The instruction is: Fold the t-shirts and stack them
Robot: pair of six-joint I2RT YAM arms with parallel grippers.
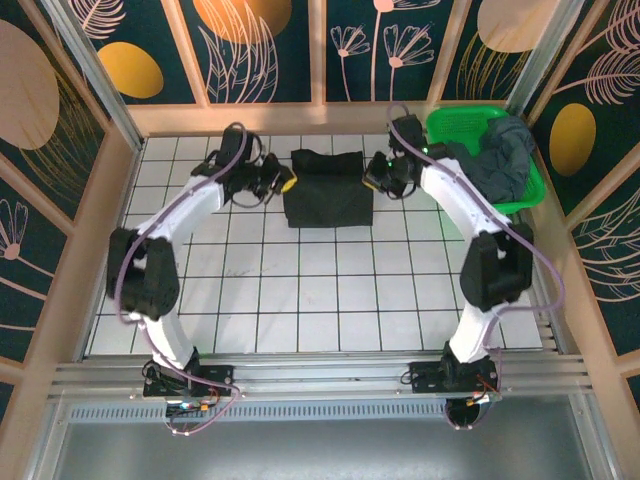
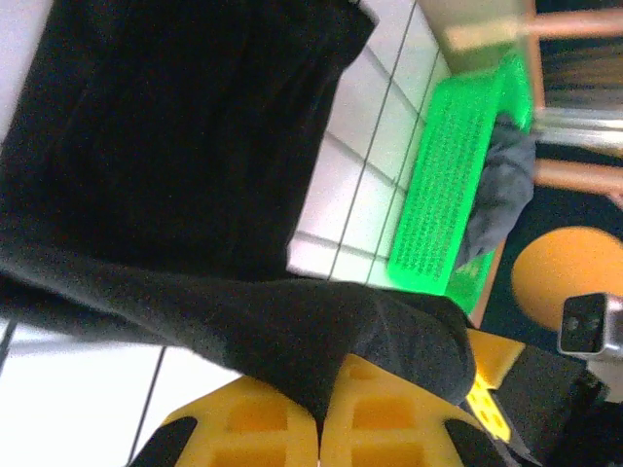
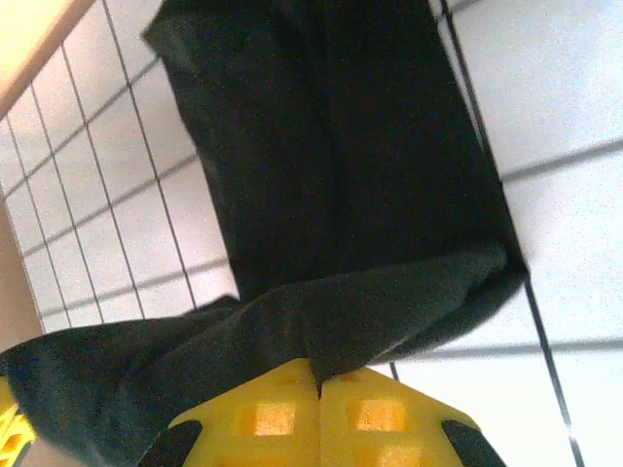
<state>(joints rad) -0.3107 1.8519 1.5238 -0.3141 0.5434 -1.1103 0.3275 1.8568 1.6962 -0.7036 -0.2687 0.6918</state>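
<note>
- A white tiled table [image 1: 300, 300] stands inside dark panels [image 1: 260, 50] painted with leaves and orange ovals.
- Left gripper [image 2: 319, 428]: its yellow jaws are pressed together on a fold of the black t-shirt [image 1: 328, 200], at its left edge.
- Right gripper [image 3: 319, 379]: its jaws are clamped likewise on the same shirt's right edge.
- The shirt lies folded at the table's far middle, between the two grippers.
- A grey t-shirt [image 1: 505, 160] is bundled in the green basket [image 1: 455, 125] in the far right corner.

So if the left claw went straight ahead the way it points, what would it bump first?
The left claw, shut on an edge of the black cloth t-shirt, would push into the rest of that shirt first. The green plastic mesh basket lies farther along, though depth is unclear.
</note>
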